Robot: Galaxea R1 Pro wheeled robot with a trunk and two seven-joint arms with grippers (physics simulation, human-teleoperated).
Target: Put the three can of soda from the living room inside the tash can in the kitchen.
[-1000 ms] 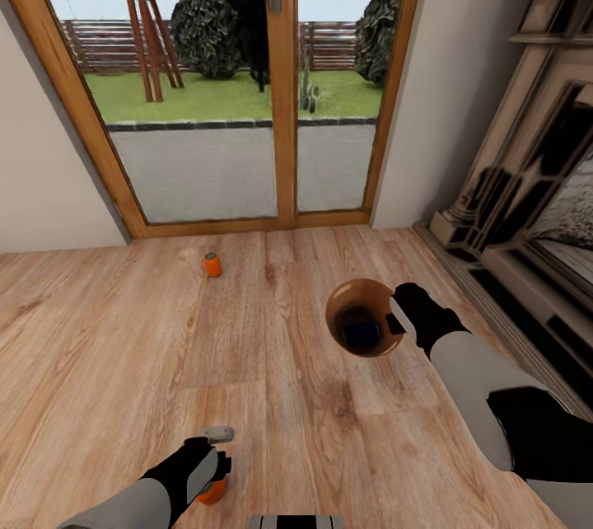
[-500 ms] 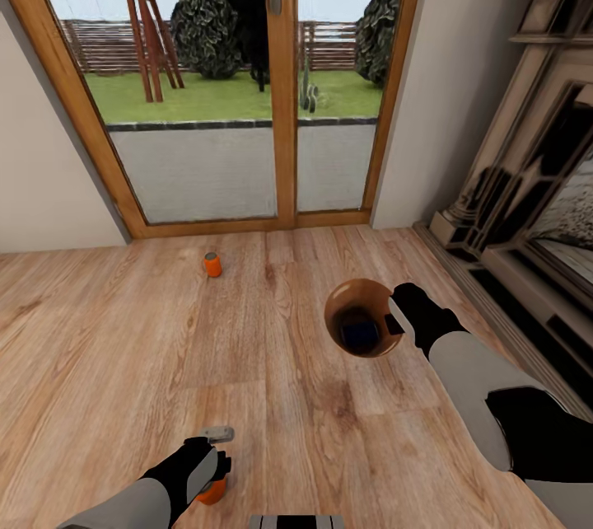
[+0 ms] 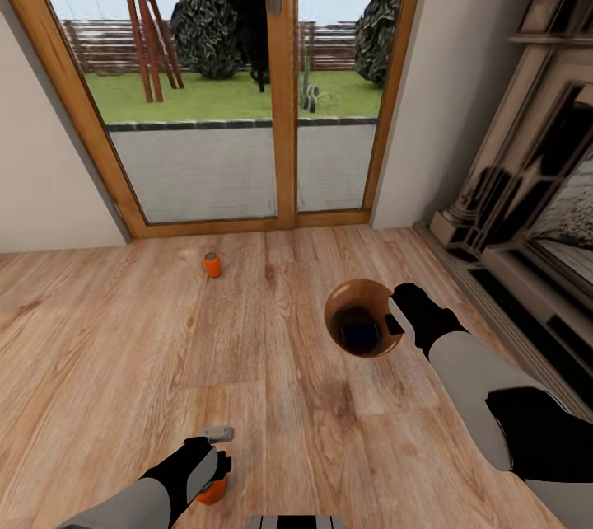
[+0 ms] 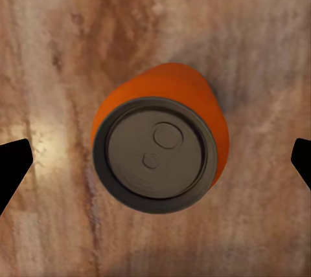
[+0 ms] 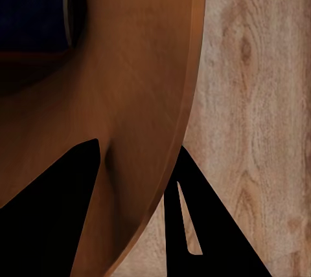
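The left end effector hangs over an orange can that stands upright on the wood floor close to the robot's base. In the left wrist view the can sits between the two fingertips, which are spread wide at either edge and well clear of its sides; its grey top faces the camera.

The right end effector holds the bin by its rim, above the floor to the right of centre. In the right wrist view one finger lies inside the orange-brown wall and the other outside, pinching the rim between them. The blue can lies at the bottom of the bin, seen as a dark shape in the right wrist view.

A second orange can stands upright farther off, near the glass doors. The small grey piece at the far side of the left end effector is part of it. The fireplace runs along the right wall.
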